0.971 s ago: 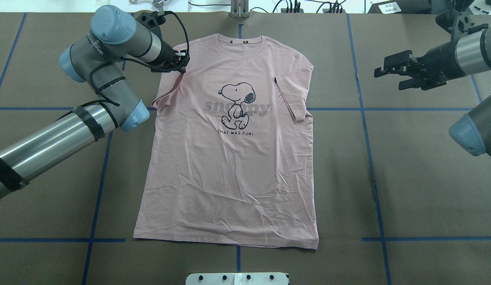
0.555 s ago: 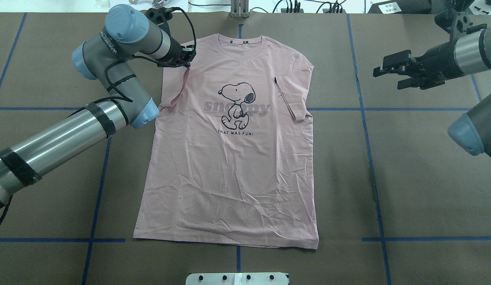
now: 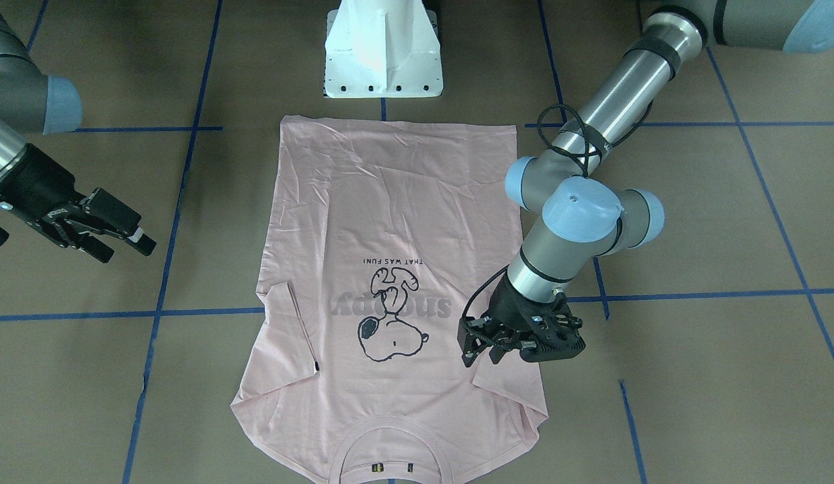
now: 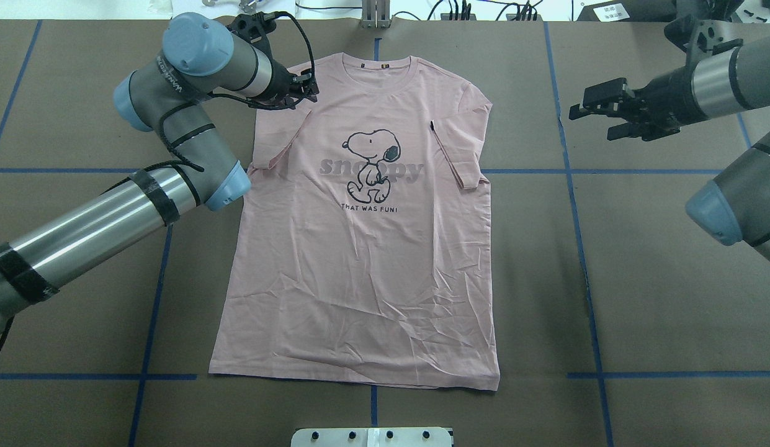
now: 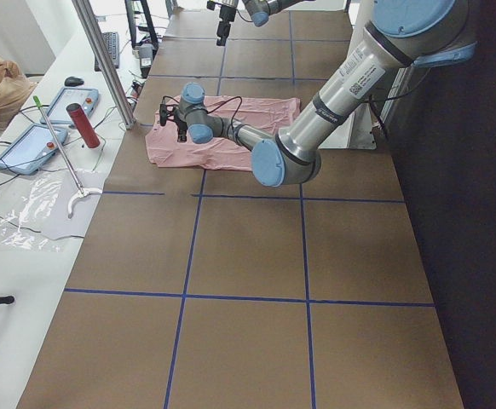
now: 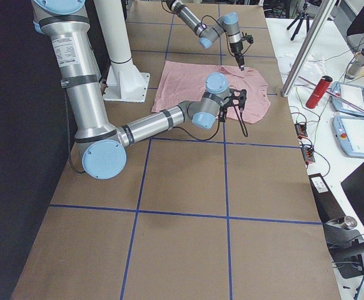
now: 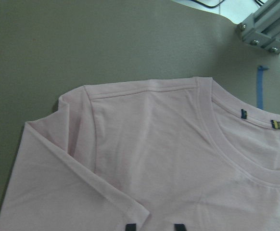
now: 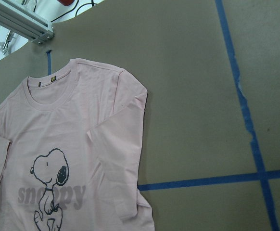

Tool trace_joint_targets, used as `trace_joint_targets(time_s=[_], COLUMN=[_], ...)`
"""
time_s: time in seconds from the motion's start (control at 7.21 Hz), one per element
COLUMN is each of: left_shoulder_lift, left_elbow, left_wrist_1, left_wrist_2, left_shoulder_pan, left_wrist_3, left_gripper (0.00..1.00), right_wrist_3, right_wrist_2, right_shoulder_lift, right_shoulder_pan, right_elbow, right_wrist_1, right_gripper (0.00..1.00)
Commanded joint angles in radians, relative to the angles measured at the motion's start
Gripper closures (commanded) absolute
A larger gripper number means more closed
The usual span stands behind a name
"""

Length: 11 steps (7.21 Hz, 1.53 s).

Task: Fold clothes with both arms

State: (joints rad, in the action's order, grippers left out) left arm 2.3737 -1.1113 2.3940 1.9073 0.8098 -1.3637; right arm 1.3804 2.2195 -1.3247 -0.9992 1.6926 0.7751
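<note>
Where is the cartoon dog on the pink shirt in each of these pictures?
Front-facing: dog upside down, lower centre.
Overhead: dog upright, upper centre.
Left side: too small to tell.
Right side: too small to tell.
Left wrist: not in it.
Right wrist: dog, lower left.
Shared landmark: the collar.

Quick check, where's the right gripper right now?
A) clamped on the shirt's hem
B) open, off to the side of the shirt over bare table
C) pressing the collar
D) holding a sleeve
B: the right gripper hangs with its fingers apart over the brown table, clear of the T-shirt.
</note>
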Motion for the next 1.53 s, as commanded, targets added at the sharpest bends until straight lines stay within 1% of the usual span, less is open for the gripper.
trace_joint_targets(time_s=[0.0,0.14,0.28,0.42,0.55,0.69,0.83,0.97,1.11,1.25,1.39], left_shoulder_lift=[-0.179,-0.245,-0.275,-0.277,-0.277,-0.278,-0.28,-0.278,-0.278,-0.278,-0.278], left_elbow=[-0.323,-0.438,-0.473,-0.469,-0.467,-0.464,-0.446,-0.44,-0.44,-0.435,-0.435], left_wrist_1=[-0.004,-0.016,-0.015,-0.01,-0.004,-0.004,0.0,0.001,0.001,0.001,0.001], left_wrist_2=[0.006,0.009,0.048,0.049,0.049,0.049,0.047,0.045,0.045,0.042,0.042], left_shoulder_pan=[-0.026,-0.032,-0.046,-0.046,-0.046,-0.046,-0.046,-0.047,-0.047,-0.047,-0.047], left_wrist_3=[-0.061,-0.063,-0.092,-0.101,-0.104,-0.104,-0.101,-0.101,-0.101,-0.1,-0.1], left_gripper=[0.0,0.0,0.0,0.0,0.0,0.0,0.0,0.0,0.0,0.0,0.0], right_wrist_3=[0.264,0.393,0.448,0.45,0.494,0.641,0.666,0.745,0.825,0.835,0.851], right_wrist_2=[-0.163,-0.246,-0.333,-0.492,-0.615,-0.714,-0.795,-0.814,-0.905,-0.937,-0.939], right_shoulder_lift=[0.016,-0.007,-0.034,-0.066,-0.1,-0.106,-0.099,-0.097,-0.103,-0.106,-0.107], right_shoulder_pan=[0.181,0.274,0.378,0.534,0.668,0.777,0.853,0.907,0.977,1.001,1.005], right_elbow=[0.053,0.09,0.155,0.274,0.348,0.363,0.422,0.441,0.438,0.434,0.408], right_wrist_1=[0.016,0.023,0.085,0.274,0.379,0.424,0.592,0.645,0.654,0.658,0.658], right_gripper=[0.0,0.01,0.02,0.07,0.11,0.16,0.18,0.19,0.21,0.21,0.23])
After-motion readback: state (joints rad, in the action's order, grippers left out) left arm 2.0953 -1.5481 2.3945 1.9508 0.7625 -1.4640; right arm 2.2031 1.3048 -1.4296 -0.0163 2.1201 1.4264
